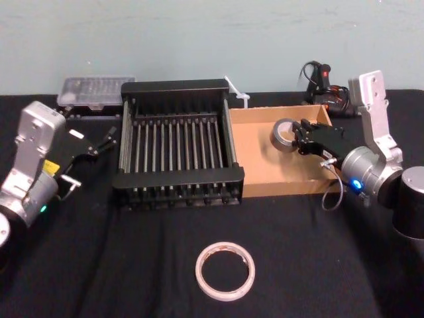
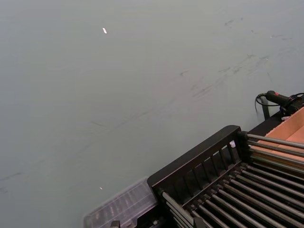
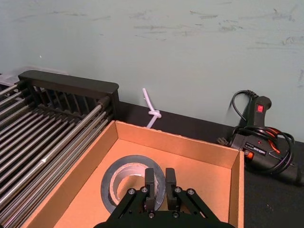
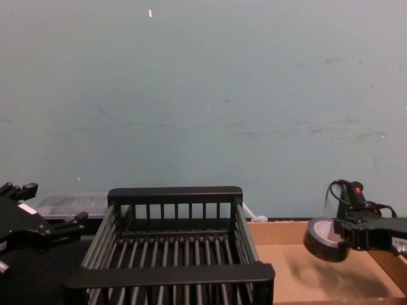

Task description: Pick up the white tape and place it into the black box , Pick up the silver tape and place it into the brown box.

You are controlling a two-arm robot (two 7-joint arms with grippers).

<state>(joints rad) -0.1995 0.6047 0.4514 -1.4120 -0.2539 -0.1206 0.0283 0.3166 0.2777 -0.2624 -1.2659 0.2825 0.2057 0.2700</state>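
The silver tape (image 1: 283,134) hangs tilted just above the brown box (image 1: 285,186), with my right gripper (image 1: 302,138) shut on its rim. The right wrist view has the two fingers (image 3: 151,182) pinched together over the edge of the silver tape (image 3: 118,176), and the brown box's floor (image 3: 199,175) beneath. From the chest, the silver tape (image 4: 321,242) is clear of the box floor in my right gripper (image 4: 346,236). The white tape (image 1: 225,270) lies flat on the black cloth near the front. The black box (image 1: 175,179) stands empty in the middle. My left gripper (image 1: 89,159) rests open to the left of it.
A clear plastic case (image 1: 93,89) sits behind the black box at the left. A glue gun with cables (image 1: 322,81) lies behind the brown box. A white zip tie (image 1: 237,93) pokes up between the two boxes at the back.
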